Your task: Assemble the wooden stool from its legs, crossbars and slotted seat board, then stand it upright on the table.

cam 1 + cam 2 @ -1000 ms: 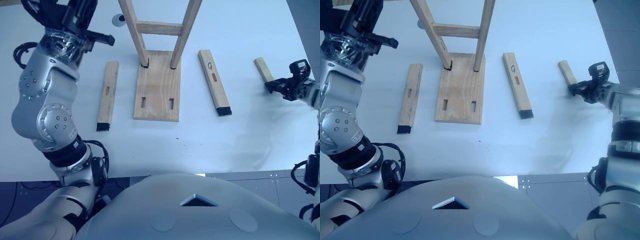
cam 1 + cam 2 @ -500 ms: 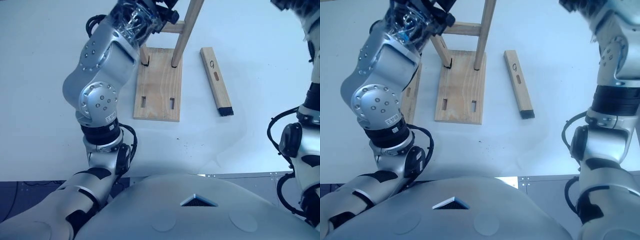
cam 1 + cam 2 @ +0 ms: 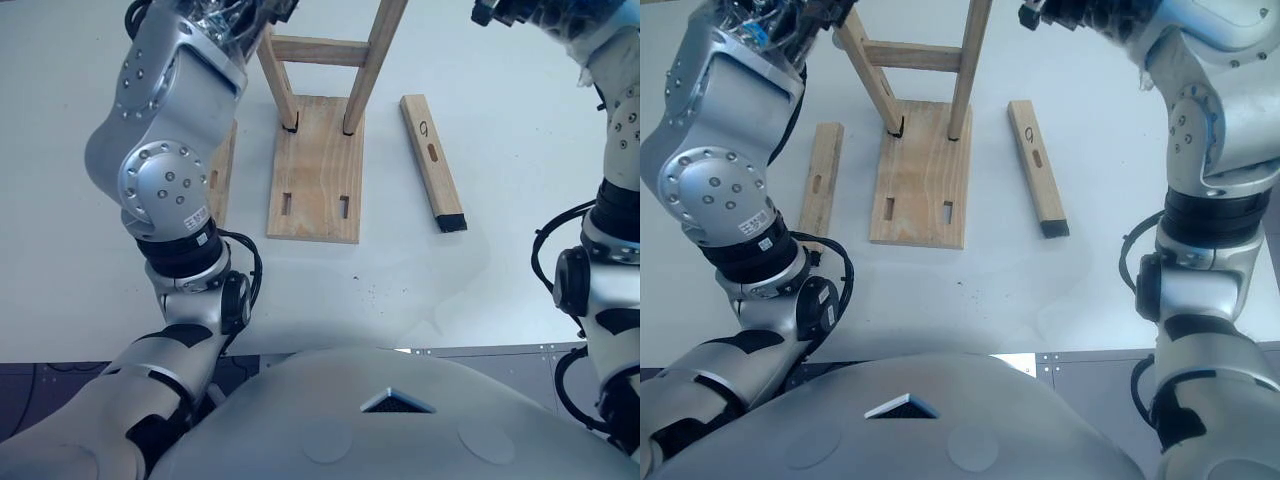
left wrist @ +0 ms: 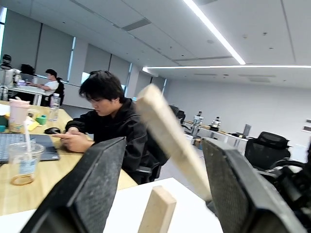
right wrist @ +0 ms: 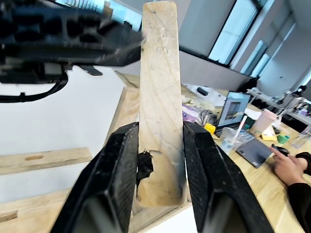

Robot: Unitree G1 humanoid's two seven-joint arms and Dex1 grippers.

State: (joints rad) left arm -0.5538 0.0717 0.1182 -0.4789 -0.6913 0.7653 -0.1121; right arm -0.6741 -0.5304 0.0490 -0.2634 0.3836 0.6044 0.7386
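The slotted seat board [image 3: 315, 170] lies flat, with two legs [image 3: 372, 60] standing in its far slots, joined by a crossbar [image 3: 318, 50]. One loose leg [image 3: 432, 162] lies right of the board. Another loose leg [image 3: 820, 180] lies left of it, beside my left arm. My left gripper [image 4: 165, 145] is open high near the short crossbar in my right gripper. My right gripper [image 5: 160, 128] is shut on a short crossbar [image 5: 163, 73], held up right of the frame's top.
The white table [image 3: 500, 260] has bare room in front of and to the right of the board. My raised left arm [image 3: 170, 150] hangs over the table's left part. A person sits at a desk [image 4: 19, 179] beyond the table.
My left arm swung from the table's left side over to the standing frame. My right gripper lifted the short crossbar off the table's right side and carried it up beside the frame.
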